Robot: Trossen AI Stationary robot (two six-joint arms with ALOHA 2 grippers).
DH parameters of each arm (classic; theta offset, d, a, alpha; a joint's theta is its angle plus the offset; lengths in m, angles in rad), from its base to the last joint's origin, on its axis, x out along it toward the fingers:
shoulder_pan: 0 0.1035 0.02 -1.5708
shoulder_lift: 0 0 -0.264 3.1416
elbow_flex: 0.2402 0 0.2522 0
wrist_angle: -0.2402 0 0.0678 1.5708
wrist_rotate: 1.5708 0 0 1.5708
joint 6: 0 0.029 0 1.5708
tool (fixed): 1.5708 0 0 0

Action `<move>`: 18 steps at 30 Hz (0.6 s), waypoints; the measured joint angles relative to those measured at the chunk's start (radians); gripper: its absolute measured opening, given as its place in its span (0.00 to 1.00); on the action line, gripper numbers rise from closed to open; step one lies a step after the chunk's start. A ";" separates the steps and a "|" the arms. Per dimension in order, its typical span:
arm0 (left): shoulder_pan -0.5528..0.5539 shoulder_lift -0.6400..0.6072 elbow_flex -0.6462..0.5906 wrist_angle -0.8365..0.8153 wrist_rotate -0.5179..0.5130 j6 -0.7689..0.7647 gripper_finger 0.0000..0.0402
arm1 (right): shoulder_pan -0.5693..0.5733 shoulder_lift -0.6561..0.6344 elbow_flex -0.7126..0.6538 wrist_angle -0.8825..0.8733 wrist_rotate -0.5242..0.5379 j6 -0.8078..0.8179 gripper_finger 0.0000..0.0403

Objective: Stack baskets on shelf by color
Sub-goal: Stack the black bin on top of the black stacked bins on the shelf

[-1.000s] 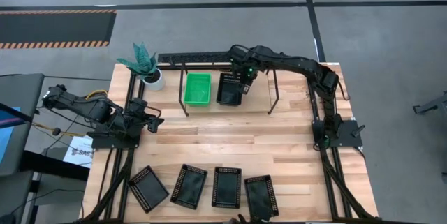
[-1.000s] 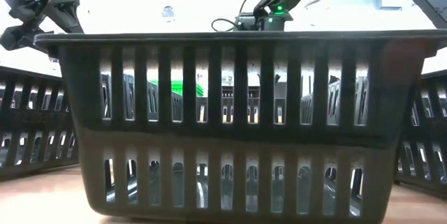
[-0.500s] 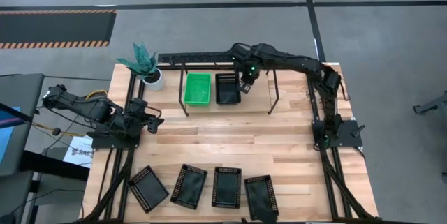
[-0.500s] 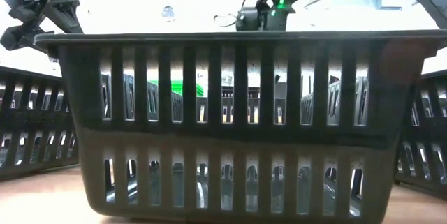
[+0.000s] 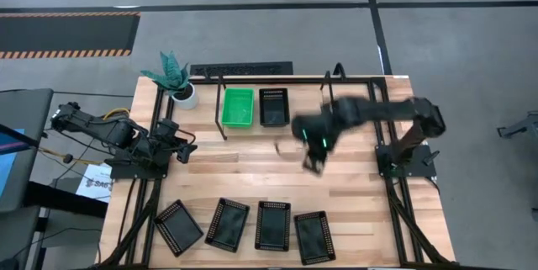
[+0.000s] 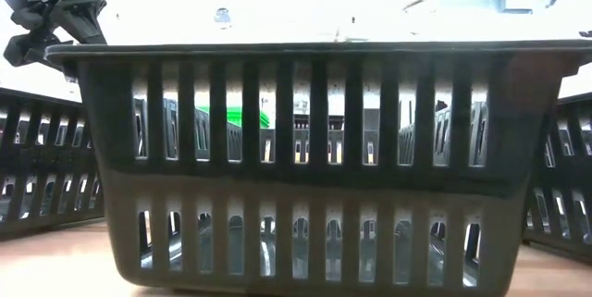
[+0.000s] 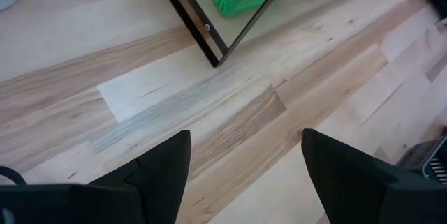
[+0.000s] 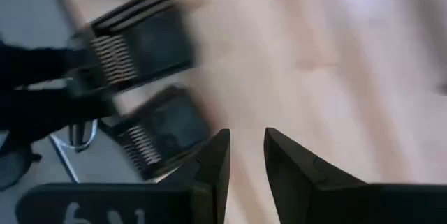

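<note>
Green and black sit side by side on the shelf (image 5: 277,76): one green basket (image 5: 237,106) and, a small gap from its side away from the potted plant (image 5: 172,78), one black basket (image 5: 274,107). A second ago the right tool was at that black basket, which sat slightly askew; half a second ago the basket had been squared up beside the green one. Now the right tool (image 5: 313,162) has left the shelf and hangs over bare bench (image 5: 252,165) in front of it, well clear of both baskets, its image smeared by movement. In the right wrist view its fingers (image 8: 213,158) stand a narrow gap apart with nothing between them.

Four more black baskets (image 5: 248,226) lie in a row along the bench edge farthest from the shelf, just as they lay before. In the low view, one of them (image 6: 305,163) fills nearly the whole picture.

The left tool (image 5: 185,145) has not moved: it waits in front of the shelf, on the plant's side. Its fingers (image 7: 164,168) are spread wide over bare wood and hold nothing.
</note>
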 joint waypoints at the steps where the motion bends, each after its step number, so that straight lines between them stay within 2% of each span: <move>1: 0.000 0.000 0.000 0.000 0.000 0.004 0.65 | 0.068 0.000 0.000 0.031 0.006 0.046 0.27; 6: 0.000 0.000 0.000 0.009 0.000 0.034 0.65 | 0.376 0.074 -0.001 0.183 0.025 0.277 0.30; 10: 0.000 0.000 0.000 0.010 0.001 0.068 0.65 | 0.542 0.173 -0.001 0.313 0.051 0.408 0.38; 14: 0.000 0.000 0.000 0.011 -0.006 0.108 0.65 | 0.625 0.270 -0.002 0.416 0.148 0.428 0.48; 18: 0.000 0.000 0.000 0.011 -0.025 0.125 0.65 | 0.650 0.357 -0.002 0.466 0.235 0.382 0.54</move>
